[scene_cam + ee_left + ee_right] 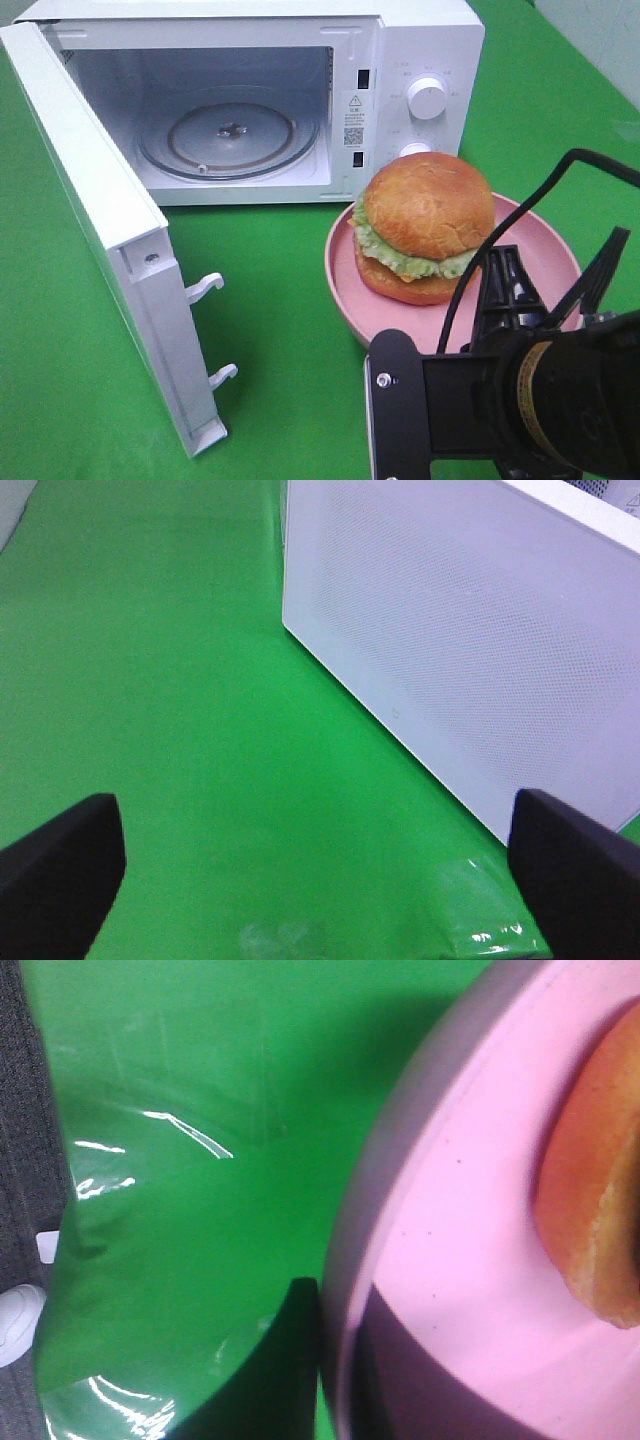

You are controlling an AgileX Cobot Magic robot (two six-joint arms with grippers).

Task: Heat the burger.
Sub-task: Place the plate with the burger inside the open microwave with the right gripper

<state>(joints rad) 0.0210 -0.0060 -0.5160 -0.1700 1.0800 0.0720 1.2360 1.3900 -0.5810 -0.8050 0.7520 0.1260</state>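
Burger sits on pink plate, just in front of open microwave, knob side. R gripper at plate's near rim, jaws together; can't tell if they pinch it. Microwave door swung wide, glass turntable inside. L gripper over green cloth beside door, jaws wide apart.

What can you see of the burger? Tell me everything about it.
The burger is round and whole: two glossy brown bun halves with a frill of green lettuce between them. It sits upright on a wider pink plate, just in front of the open microwave, on its knob side. Only the plate seems to touch it.
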